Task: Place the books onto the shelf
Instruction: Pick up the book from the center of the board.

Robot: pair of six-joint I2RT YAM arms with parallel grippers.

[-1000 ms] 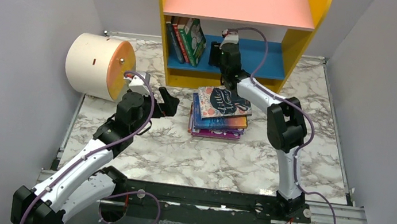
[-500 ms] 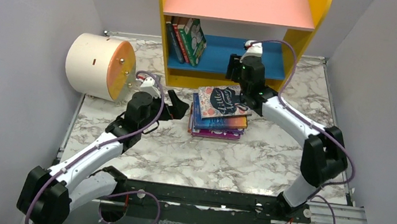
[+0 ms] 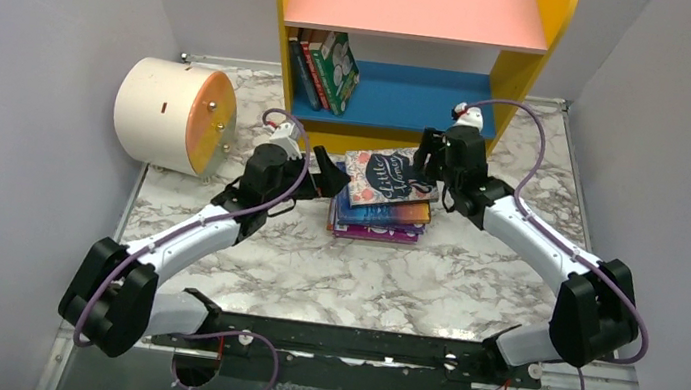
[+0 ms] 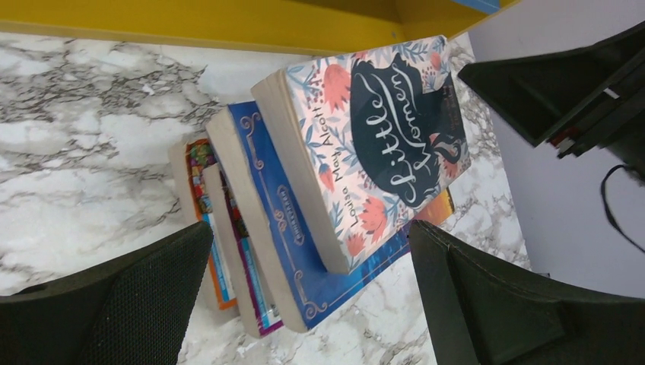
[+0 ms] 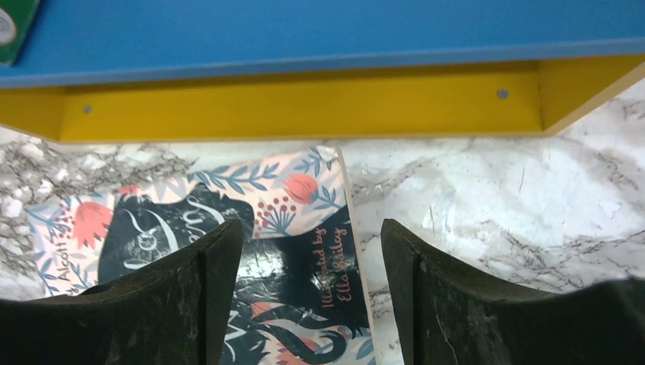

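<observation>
I judge this job roughly a third done. About three shelved books [image 3: 322, 71] lean together on the blue board [image 3: 434, 101] of the shelf [image 3: 532, 63], beyond my right claw [image 5: 310, 236] and off to its left. The rest lie in a stack [image 3: 378, 222] on the worktop [image 3: 361, 278], between my two claws and just short of the shelf's yellow foot. From the left wrist view I count at least four in it. The top book [image 4: 380, 144] is a flowered "Little Women" lying skewed across the others. Under it is a blue one, then thinner purple and orange ones whose number I cannot fix. My right claw is spread with nothing between its fingers, hovering over the top book's corner nearest the shelf. I cannot tell whether it touches the cover. My left claw [image 3: 332, 175] is spread wide and holds nothing, with the stack's end just ahead of it, framed between the fingers. So every book in the stack is left to move. My guess is that the top book goes next. Since it overhangs its neighbours, its free edge looks the easier place to grip. The blue board to the right of the leaning books looks roomy enough for the lot.
</observation>
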